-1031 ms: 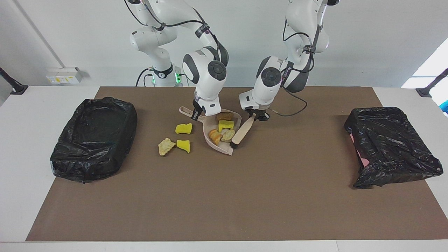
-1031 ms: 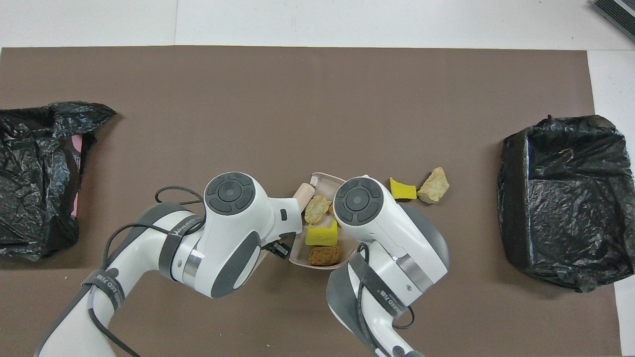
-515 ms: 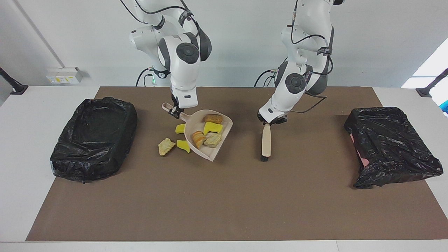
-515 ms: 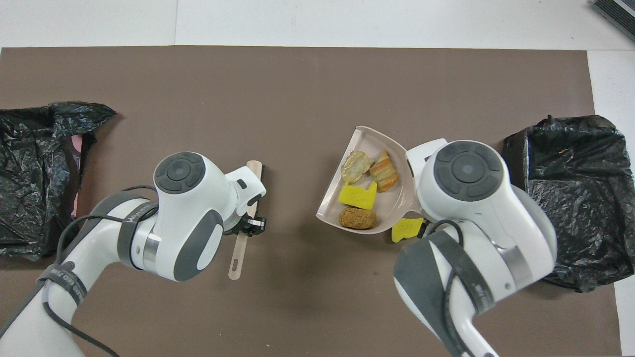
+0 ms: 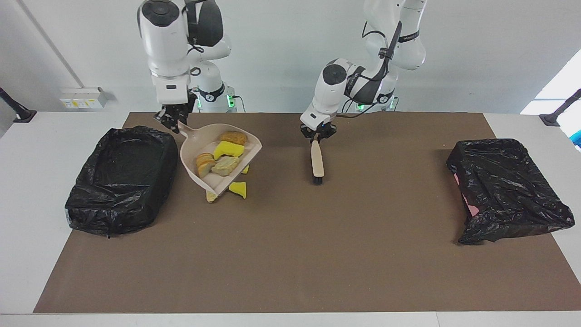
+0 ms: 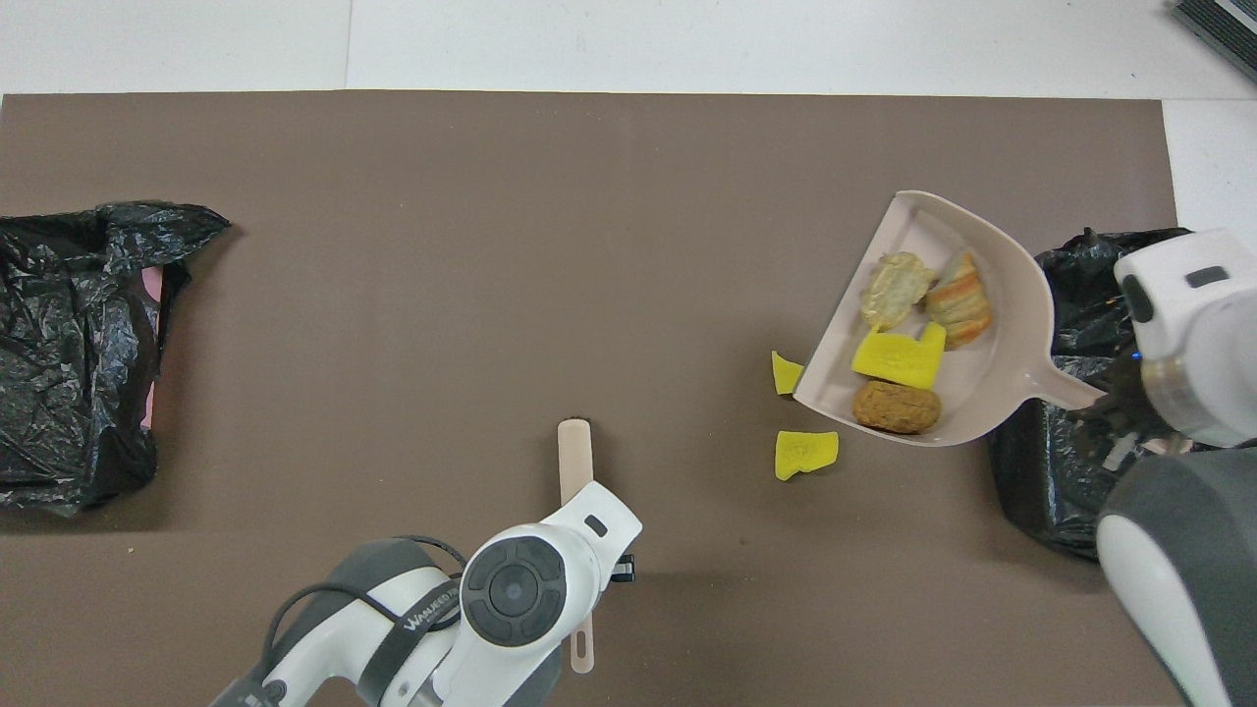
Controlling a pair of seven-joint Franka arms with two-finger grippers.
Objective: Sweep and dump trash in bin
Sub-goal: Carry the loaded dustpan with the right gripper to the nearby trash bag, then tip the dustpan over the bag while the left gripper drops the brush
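Note:
My right gripper is shut on the handle of the beige dustpan, which hangs tilted in the air beside the black-lined bin at the right arm's end. In the overhead view the dustpan carries several pieces of trash: a yellow sponge chunk, a brown lump, a pale lump and a striped bread piece. Two yellow scraps lie on the mat below it. A pale scrap shows partly under the pan. My left gripper is shut on the brush, bristles down at mid-table.
A brown mat covers the table. A second black bag with a pink patch at its edge sits at the left arm's end. The bin is partly covered by my right arm in the overhead view.
The right arm lifted the loaded dustpan and carried it toward the bin at its end. The left arm drew the brush back toward the robots and the table's middle.

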